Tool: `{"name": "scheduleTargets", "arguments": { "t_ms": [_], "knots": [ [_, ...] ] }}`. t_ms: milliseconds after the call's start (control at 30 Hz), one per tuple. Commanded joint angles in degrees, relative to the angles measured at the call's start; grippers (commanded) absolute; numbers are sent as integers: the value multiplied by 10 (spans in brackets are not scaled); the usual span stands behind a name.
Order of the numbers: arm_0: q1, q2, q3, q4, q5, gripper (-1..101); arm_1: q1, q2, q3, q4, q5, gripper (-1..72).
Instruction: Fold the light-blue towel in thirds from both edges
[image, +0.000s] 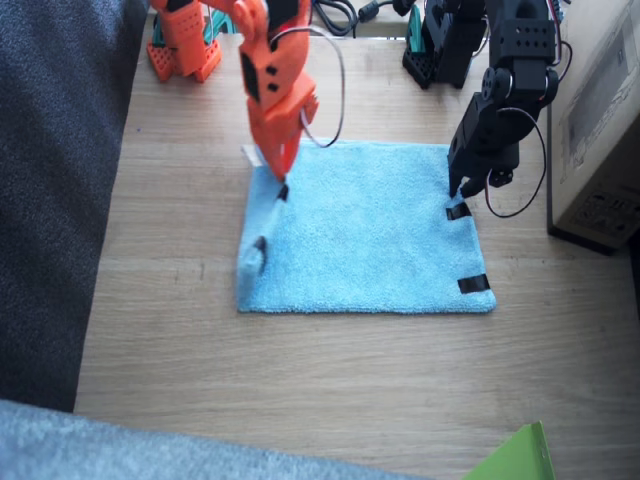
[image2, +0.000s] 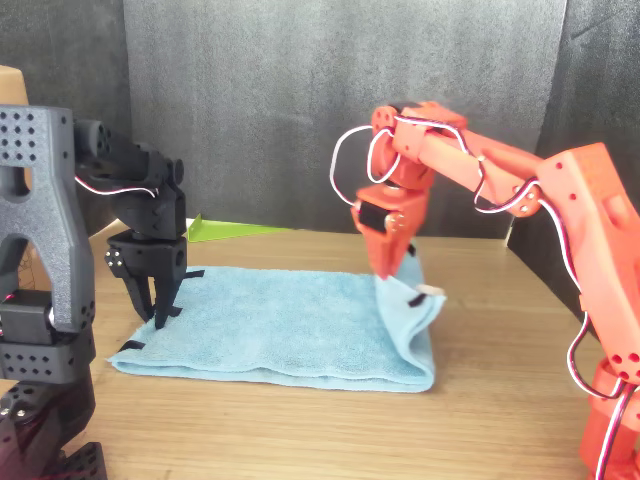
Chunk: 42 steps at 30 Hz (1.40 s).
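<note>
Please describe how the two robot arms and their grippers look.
The right arm is bright orange plastic with a thin white cable looping beside it; its gripper is orange too. The left arm is black, with perforated panels, red-and-white wires and a black gripper.

Light-blue towel lies flat on the table — one black-taped edge lifted, curling inward.

Towel: light-blue towel lies flat on the wooden table, one short edge lifted and curled.
Right arm: orange; right gripper pinches that lifted edge near a black tape strip.
Left arm: black; left gripper points down over the opposite edge, jaw state unclear.
Corner: bright green sheet.
</note>
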Motion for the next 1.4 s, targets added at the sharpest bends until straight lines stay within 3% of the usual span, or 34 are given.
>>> {"name": "scheduleTargets", "arguments": {
  "t_ms": [0,300,367,433,467,633,800,1167,1367],
  "knots": [
    [2,11,9,0,4,-1,24,1,-44,4,5,0],
    [3,13,11,-2,5,-1,47,-56,-100,4,4,9],
    [3,13,11,-3,5,-1,52,-66,-114,4,1,57],
    [3,14,12,-3,5,-1,61,-71,-129,4,-4,188],
    [3,15,12,-3,5,-1,64,-73,-137,4,-4,219],
    [2,15,13,-4,5,-1,78,-70,-156,4,-7,317],
    [-2,15,13,-4,4,-1,53,-39,-134,4,-1,321],
    [-40,66,10,12,-3,-1,-119,43,18,4,-3,342],
    [-75,116,-17,54,-3,-2,-146,71,54,4,-9,347]
  ]
}}
